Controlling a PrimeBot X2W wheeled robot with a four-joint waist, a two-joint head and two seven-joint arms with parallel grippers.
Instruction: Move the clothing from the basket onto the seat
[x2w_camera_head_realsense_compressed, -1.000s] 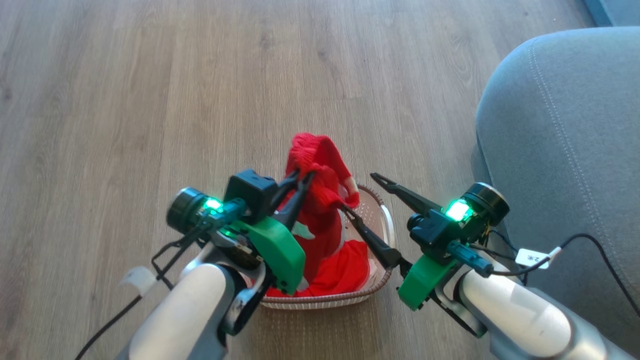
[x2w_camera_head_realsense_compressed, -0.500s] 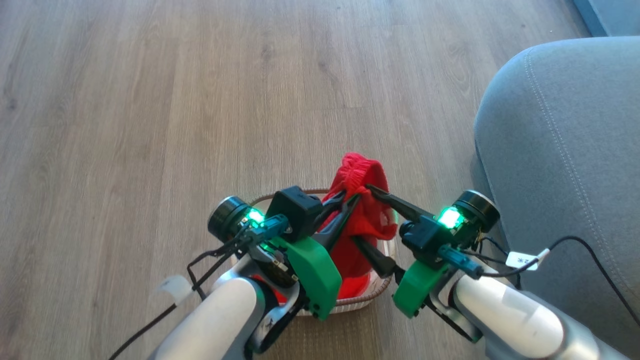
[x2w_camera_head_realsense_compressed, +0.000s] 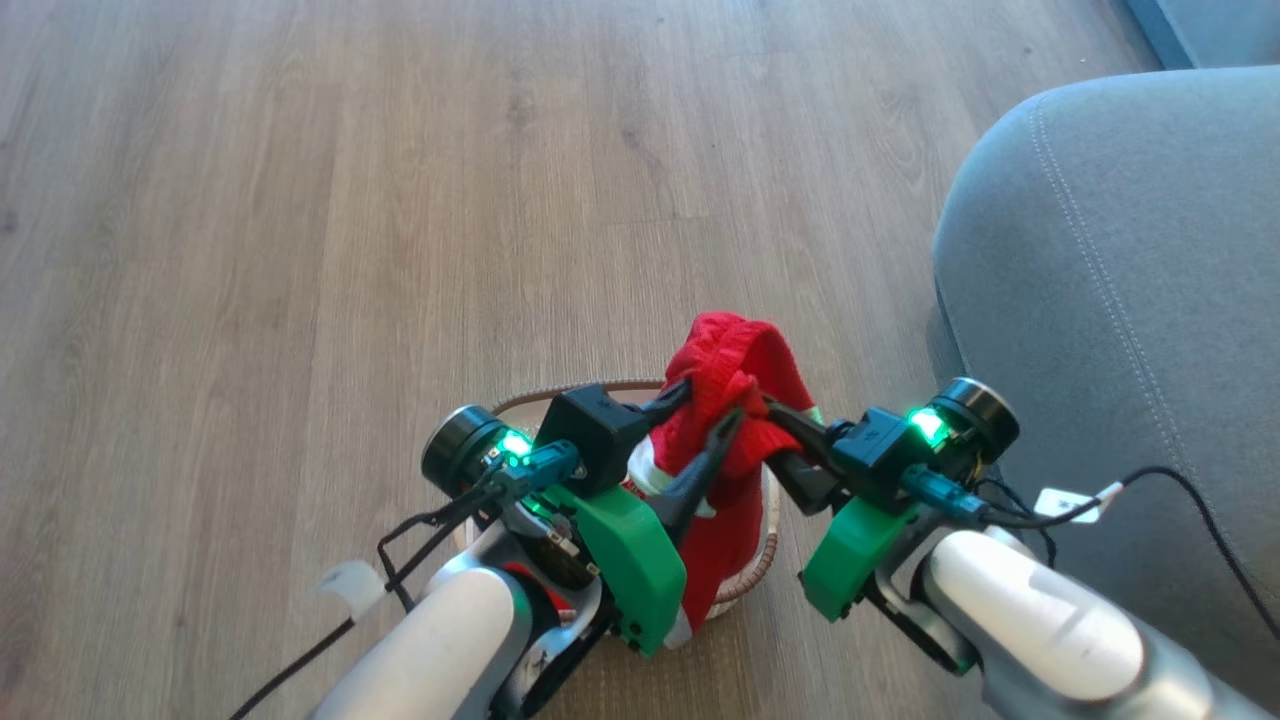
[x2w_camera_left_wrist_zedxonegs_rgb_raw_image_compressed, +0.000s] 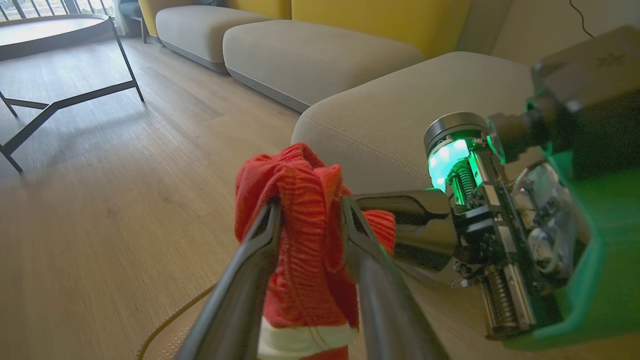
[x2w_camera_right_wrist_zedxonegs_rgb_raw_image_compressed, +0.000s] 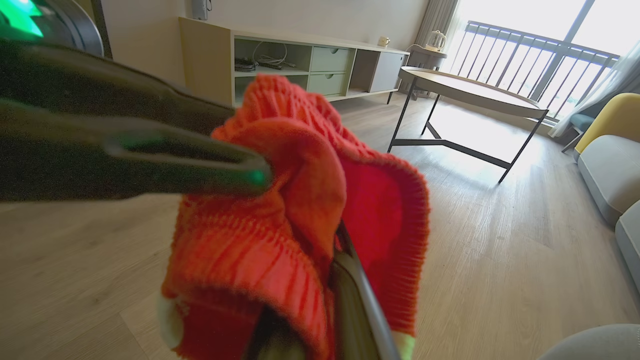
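Judging progress, we put the task at an early stage: the clothing (x2w_camera_head_realsense_compressed: 735, 365) is raised but none of it lies on the seat (x2w_camera_head_realsense_compressed: 1110, 250), whose visible grey cushion is bare. The red knit bunch stands above the basket (x2w_camera_head_realsense_compressed: 570, 388), which sits on the wooden floor (x2w_camera_head_realsense_compressed: 400, 200) just to the left of the seat. The garment's lower part, with its white trim, hangs down across the basket towards the near rim. Both grippers meet at the top of the bunch. The right gripper (x2w_camera_head_realsense_compressed: 772, 410) has its fingers pressed together on a fold of the knit, and in the right wrist view the fabric wraps around them. The left gripper (x2w_camera_head_realsense_compressed: 710, 400) has its fingers apart, one on each side of the bunch. In the left wrist view the fabric sits between them, but we cannot tell whether they press it. As we read it, the weight is passing to the right arm, the one nearer the seat. What is left is nearly everything: lifting the hanging end free of the basket, carrying the piece right, and laying it on the cushion. The arms and the garment hide the basket floor, so we cannot tell whether more clothing remains inside.
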